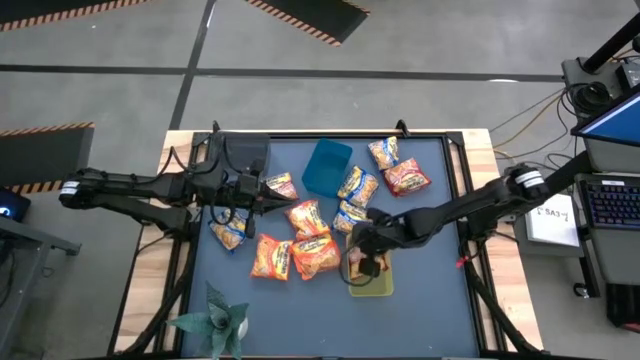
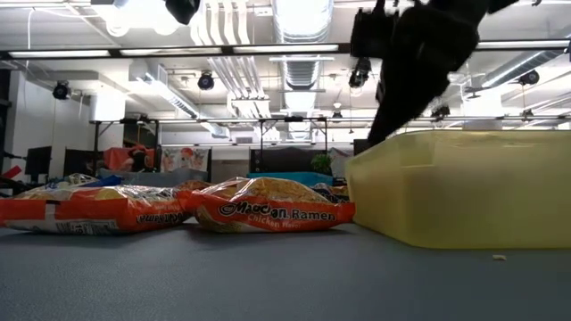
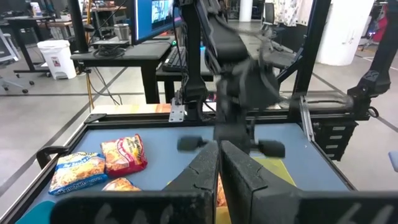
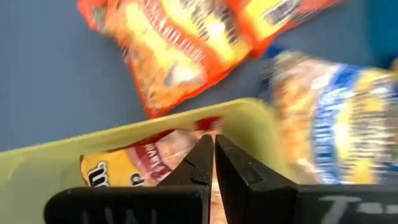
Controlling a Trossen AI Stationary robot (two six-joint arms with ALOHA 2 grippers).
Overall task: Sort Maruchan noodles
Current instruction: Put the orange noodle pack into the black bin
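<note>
- R hand (image 1: 366, 262), fingers pressed together on the edge of a red packet, hangs over the yellow-green bin (image 1: 383, 287); the packet (image 4: 140, 163) is inside.
- L hand (image 1: 262, 194) clenched, empty, near blue bin (image 1: 326, 168).
- Orange packets (image 1: 312, 254) lie on counter (image 1: 430, 310) just left of R hand, which is nearer; long axes roughly across the counter.

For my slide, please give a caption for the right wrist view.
Right gripper, fingers closed on a red noodle packet, above the yellow-green bin; orange packet on the table beyond.
</note>
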